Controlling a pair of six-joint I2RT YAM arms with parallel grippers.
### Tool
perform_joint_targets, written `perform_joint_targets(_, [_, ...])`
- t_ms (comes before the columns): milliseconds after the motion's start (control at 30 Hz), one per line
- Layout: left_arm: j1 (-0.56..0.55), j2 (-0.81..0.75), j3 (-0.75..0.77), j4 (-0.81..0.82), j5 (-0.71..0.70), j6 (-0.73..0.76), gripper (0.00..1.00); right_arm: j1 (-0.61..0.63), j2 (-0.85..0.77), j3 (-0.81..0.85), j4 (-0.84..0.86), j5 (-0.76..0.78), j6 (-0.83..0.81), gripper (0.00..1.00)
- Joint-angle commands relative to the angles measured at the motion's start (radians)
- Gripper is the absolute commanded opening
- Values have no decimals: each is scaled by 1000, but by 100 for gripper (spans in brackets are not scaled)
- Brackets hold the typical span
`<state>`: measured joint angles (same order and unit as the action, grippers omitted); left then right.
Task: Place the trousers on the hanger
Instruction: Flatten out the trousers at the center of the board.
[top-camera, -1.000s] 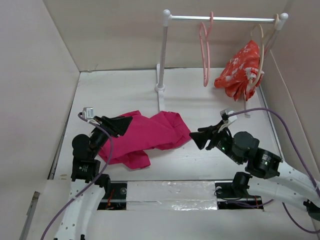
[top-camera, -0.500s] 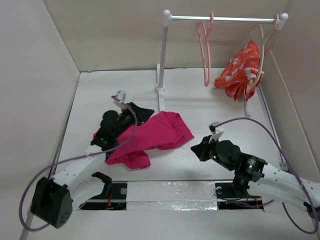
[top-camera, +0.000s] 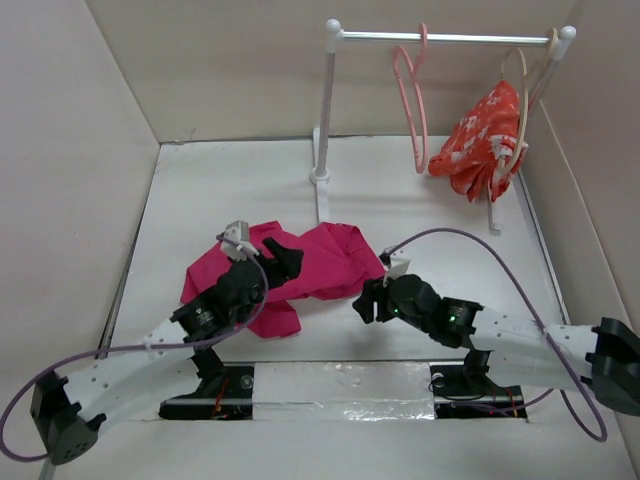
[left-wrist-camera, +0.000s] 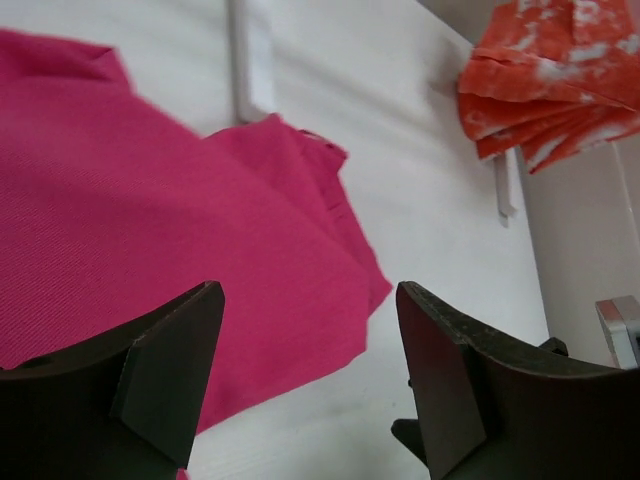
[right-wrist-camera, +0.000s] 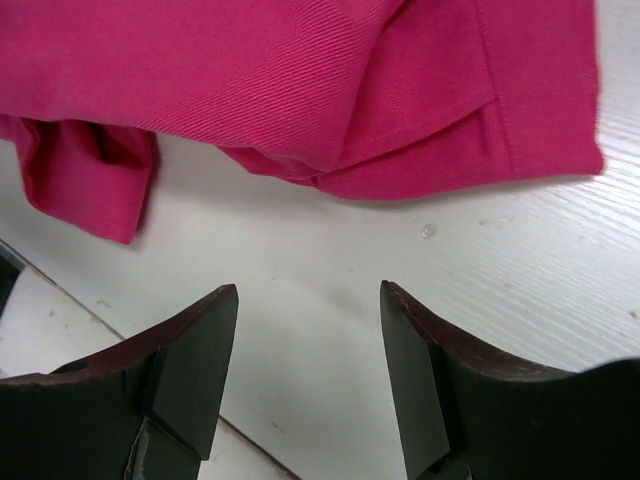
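Standing apart with nothing between them, the jaws of the left claw (top-camera: 287, 256) are positioned over the middle of the trousers (top-camera: 325, 262). The right claw (top-camera: 366, 300) is likewise spread and empty, low over the bare tabletop (top-camera: 230, 180) just beside the trousers' right-hand edge. The trousers lie crumpled on the tabletop between the two arms. The hanger (top-camera: 423, 42) hangs by its hook on the rail (top-camera: 470, 38) at the back, well apart from the trousers. A floral garment (top-camera: 480, 140) hangs to its right.
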<state>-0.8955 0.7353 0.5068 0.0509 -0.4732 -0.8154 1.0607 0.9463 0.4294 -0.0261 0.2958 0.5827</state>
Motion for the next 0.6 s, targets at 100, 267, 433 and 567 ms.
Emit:
perform_joint_targets(100, [-11,-171,-14,-342,-105,-205,69,-1,253,138,208,-5,-66,64])
perform_joint_targets(267, [-11,-175,1,-472,-81,-246,71,-36,359,176,305,83,-84,61])
perform_joint_targets(433, [-11,-257,1,-555,-64,-255,75,-47,463,276,321,204,-124,44])
perform_joint_targets(567, [-32,-252,1,-583,-64,-271,78,-68,441,325,299,262,-150,14])
